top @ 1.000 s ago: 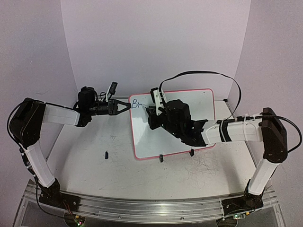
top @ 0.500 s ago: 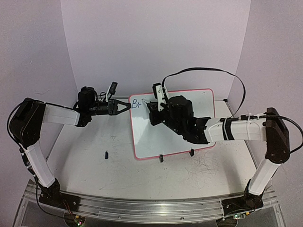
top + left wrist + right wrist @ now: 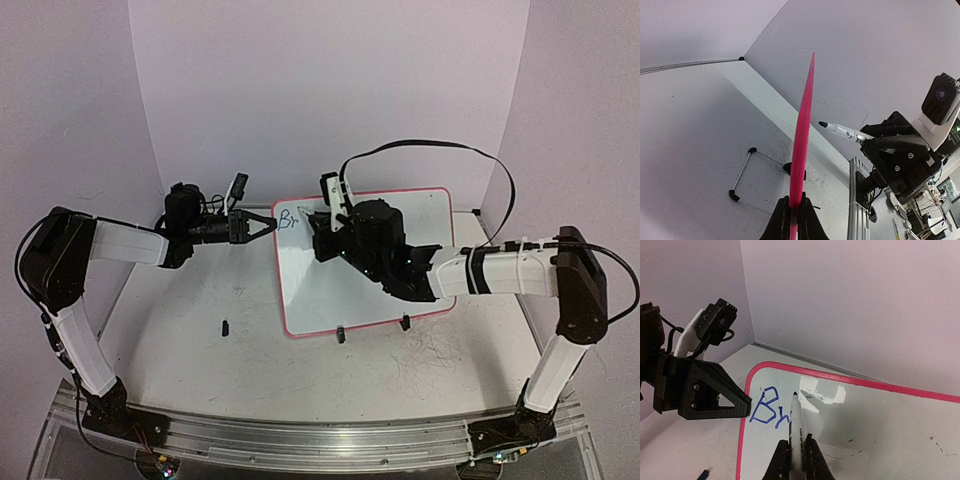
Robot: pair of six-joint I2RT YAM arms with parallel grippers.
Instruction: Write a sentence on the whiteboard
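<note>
The whiteboard (image 3: 330, 290), white with a pink rim, lies at mid-table. My left gripper (image 3: 268, 224) is shut on its left rim; the left wrist view shows the rim (image 3: 802, 140) edge-on between my left gripper's (image 3: 794, 209) jaws. My right gripper (image 3: 328, 228) is shut on a white marker (image 3: 796, 425) and hangs over the board's top left. In the right wrist view my right gripper (image 3: 796, 454) points the marker tip just right of the blue letters "Br" (image 3: 769, 407), all of the sentence that shows. The tip looks slightly off the surface in the left wrist view (image 3: 823, 124).
A small dark cap (image 3: 226, 326) lies on the tabletop left of the board. Two black clip feet (image 3: 341, 334) sit at the board's near edge. Grey scribbles (image 3: 430, 355) mark the tabletop. Purple walls stand close behind. A black cable (image 3: 430, 150) loops above the right arm.
My right gripper has moved the marker a little toward the board's far edge. The letters "Br" look the same. The left arm has not moved.
</note>
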